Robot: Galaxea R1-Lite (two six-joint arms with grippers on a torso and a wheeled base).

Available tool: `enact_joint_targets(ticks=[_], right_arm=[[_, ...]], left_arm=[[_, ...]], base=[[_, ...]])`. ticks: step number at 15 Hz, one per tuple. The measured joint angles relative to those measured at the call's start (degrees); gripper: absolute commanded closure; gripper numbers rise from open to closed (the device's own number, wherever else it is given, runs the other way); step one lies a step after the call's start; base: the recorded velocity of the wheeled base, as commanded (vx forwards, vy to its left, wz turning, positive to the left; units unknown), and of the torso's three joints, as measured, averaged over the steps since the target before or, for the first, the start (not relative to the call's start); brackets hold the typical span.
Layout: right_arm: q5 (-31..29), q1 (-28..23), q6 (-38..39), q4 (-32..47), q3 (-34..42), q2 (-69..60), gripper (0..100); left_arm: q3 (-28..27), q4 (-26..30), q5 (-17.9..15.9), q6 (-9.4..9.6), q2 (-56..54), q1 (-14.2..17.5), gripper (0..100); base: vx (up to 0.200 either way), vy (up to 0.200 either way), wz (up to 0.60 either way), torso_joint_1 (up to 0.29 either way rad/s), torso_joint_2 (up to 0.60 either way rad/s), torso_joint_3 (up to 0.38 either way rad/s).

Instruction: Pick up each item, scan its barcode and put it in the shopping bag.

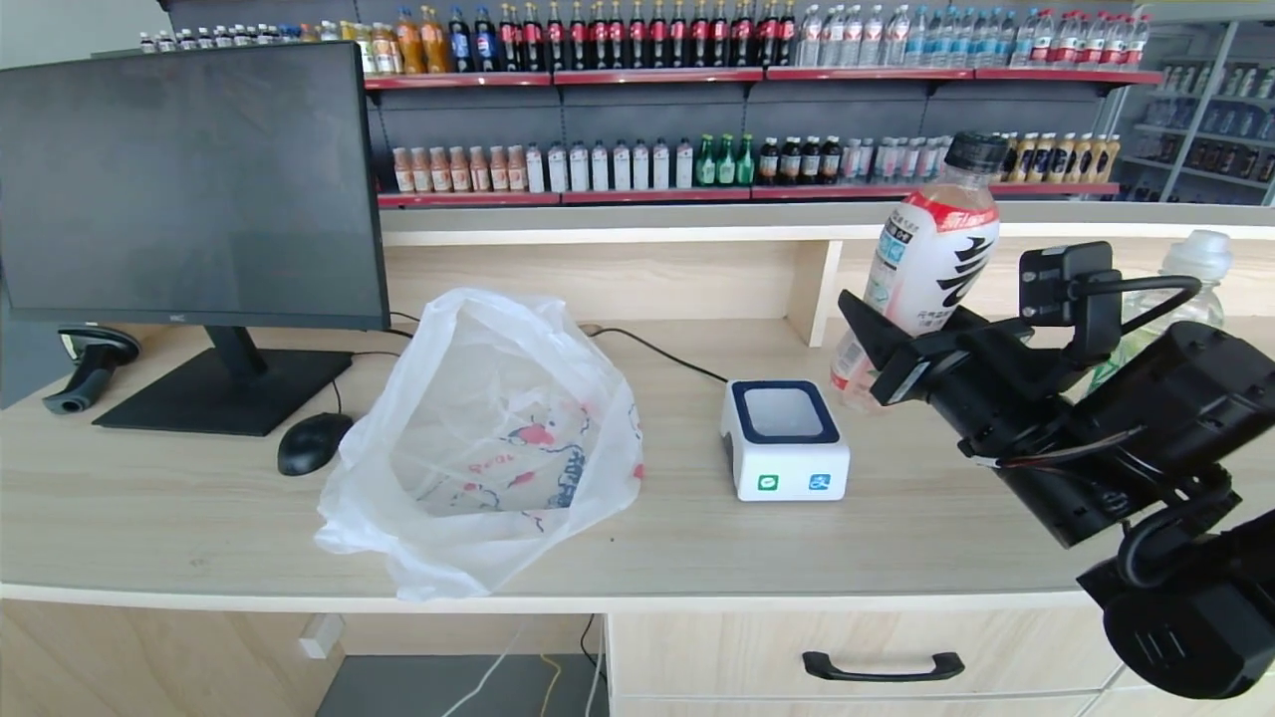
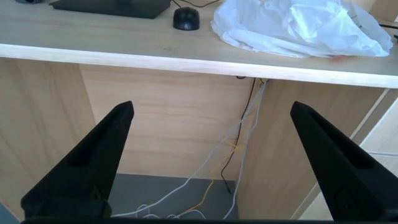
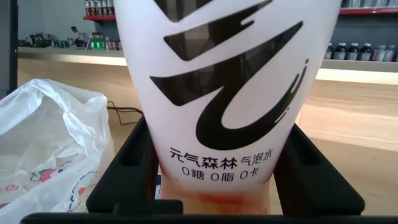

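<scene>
My right gripper [image 1: 887, 363] is shut on a drink bottle [image 1: 926, 264] with a white label and dark cap, held upright but slightly tilted above the counter, just right of the white scanner [image 1: 784, 438]. In the right wrist view the bottle [image 3: 227, 93] sits between the two black fingers [image 3: 127, 171]. The white plastic shopping bag [image 1: 488, 438] lies open on the counter left of the scanner, also seen as the bag [image 3: 50, 149]. My left gripper [image 2: 211, 162] hangs open below the counter's front edge, with the bag [image 2: 298, 25] above it.
A monitor [image 1: 189, 189] on its stand, a mouse [image 1: 313, 442] and a handheld scanner [image 1: 90, 368] occupy the counter's left. A clear bottle [image 1: 1185, 289] stands behind my right arm. A raised shelf edge [image 1: 817, 289] runs along the back. Cables [image 2: 239, 143] hang under the counter.
</scene>
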Motion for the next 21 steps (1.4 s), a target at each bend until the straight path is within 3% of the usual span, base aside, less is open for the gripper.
enact_joint_targets(ticks=[5,9,15,21], right_arm=[[0.05,0.17,-0.02,0.18,0.49,-0.26,100],[0.05,0.28,-0.02,0.27,0.72,-0.35,100],[-0.02,0.15,1.07,0.24,1.13,-0.63,100],[-0.11,-0.05,1.67,0.21,1.38,-0.74,100]], left_arm=[[0.00,-0.06,0.02,0.11,0.00,-0.07,0],[0.00,-0.15,0.00,0.09,0.00,-0.05,0],[0.00,-0.24,0.00,0.09,0.00,-0.05,0],[0.00,-0.09,0.00,0.00,0.00,-0.05,0]], base=[[0.000,0.000,0.00,0.000,0.00,0.000],[-0.200,0.000,0.00,0.004,0.00,0.001],[0.000,0.000,0.00,0.000,0.00,0.000],[0.000,0.200,0.00,0.006,0.00,0.002]])
